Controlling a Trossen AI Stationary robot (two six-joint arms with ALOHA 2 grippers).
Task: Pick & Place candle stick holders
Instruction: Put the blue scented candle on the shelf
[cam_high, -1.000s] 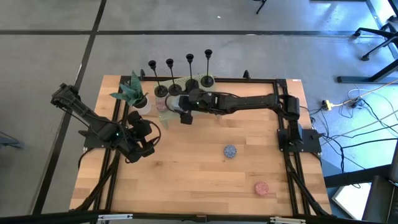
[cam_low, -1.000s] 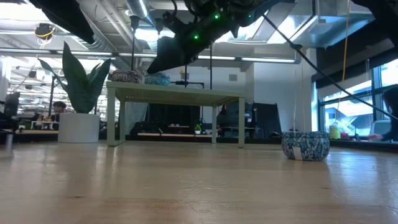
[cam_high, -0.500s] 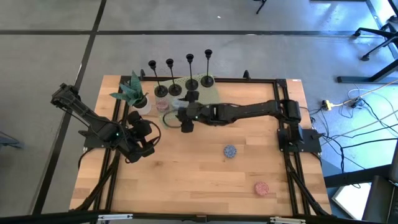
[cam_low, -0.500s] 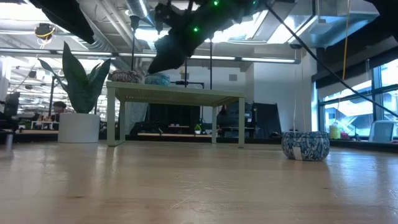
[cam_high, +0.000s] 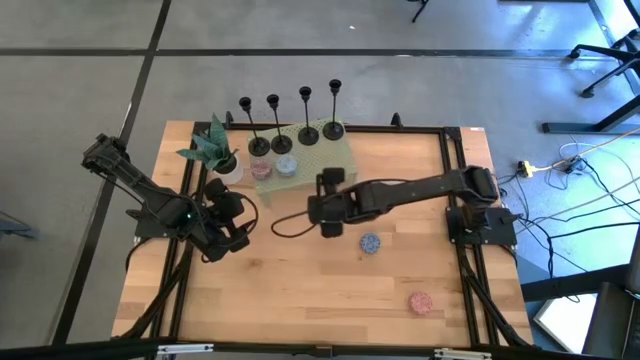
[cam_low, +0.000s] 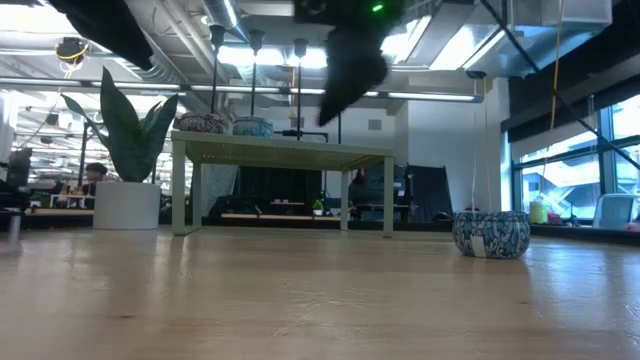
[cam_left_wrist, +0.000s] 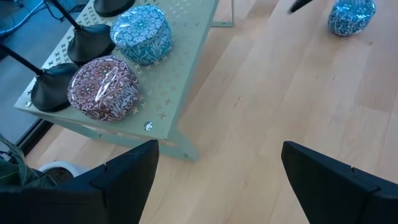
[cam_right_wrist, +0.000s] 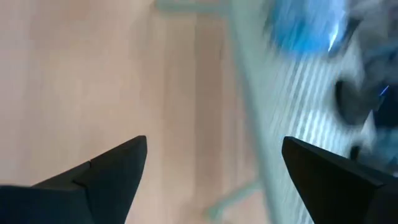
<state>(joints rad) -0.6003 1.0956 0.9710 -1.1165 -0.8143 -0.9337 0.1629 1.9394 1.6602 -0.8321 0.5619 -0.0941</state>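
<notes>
A: Holders (cam_high: 288, 120), all four, stand in a row on the low green stand (cam_high: 340, 150) at the table's (cam_high: 300, 300) far edge.

B: And your arms?

A: Your right end effector (cam_high: 330, 222) has pulled back from the stand toward mid-table, fingers spread, empty. Your left end effector (cam_high: 238, 225) waits at the left, released too.

B: So nothing is picked yet, I'd judge.

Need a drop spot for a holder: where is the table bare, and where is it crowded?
Bare wood lies between the blue tin, the red tin and the left gripper. Crowded: the green stand with four candle stick holders, beside the plant.
</notes>
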